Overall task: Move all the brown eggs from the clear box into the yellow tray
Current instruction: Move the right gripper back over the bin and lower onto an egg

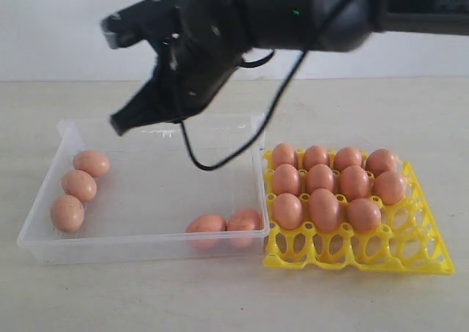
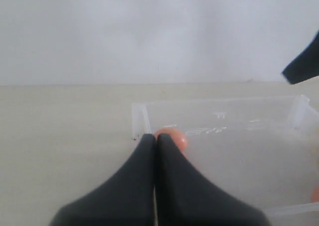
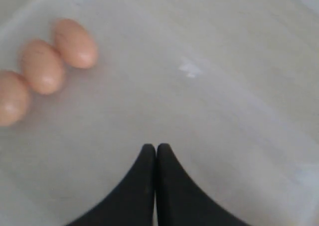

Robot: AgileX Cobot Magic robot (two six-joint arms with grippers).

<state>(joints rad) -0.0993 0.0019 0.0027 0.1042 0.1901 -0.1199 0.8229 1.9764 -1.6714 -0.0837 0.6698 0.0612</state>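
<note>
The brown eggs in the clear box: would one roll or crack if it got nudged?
Probably rolls: each egg is smooth and oval, lying on its side on the flat floor of the clear box. The walls would likely stop it. The smooth shell may slip and probably cracks under a hard squeeze.

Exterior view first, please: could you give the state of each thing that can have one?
clear box: open-topped, holds five brown eggs.
yellow tray: eleven cups filled, about nine empty.
right gripper: shut, empty, above the clear box.
left gripper: shut, empty.
</note>
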